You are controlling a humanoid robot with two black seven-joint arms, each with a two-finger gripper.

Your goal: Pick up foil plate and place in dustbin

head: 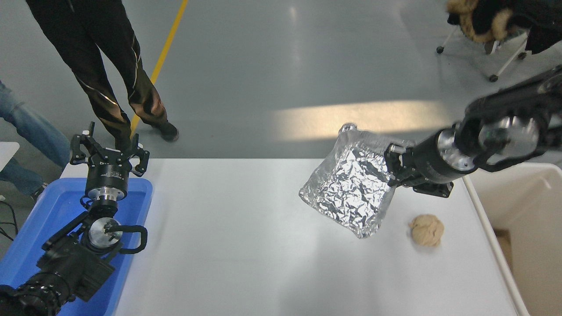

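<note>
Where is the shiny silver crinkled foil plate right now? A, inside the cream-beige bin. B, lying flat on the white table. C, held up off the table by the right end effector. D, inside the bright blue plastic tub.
C: the right end effector grips the shiny silver foil plate by its edge, tilted in the air above the white table.

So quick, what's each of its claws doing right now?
Left gripper: open, empty, parked over the blue tub.
Right gripper: closed on the foil plate, lifted off the table.
</note>
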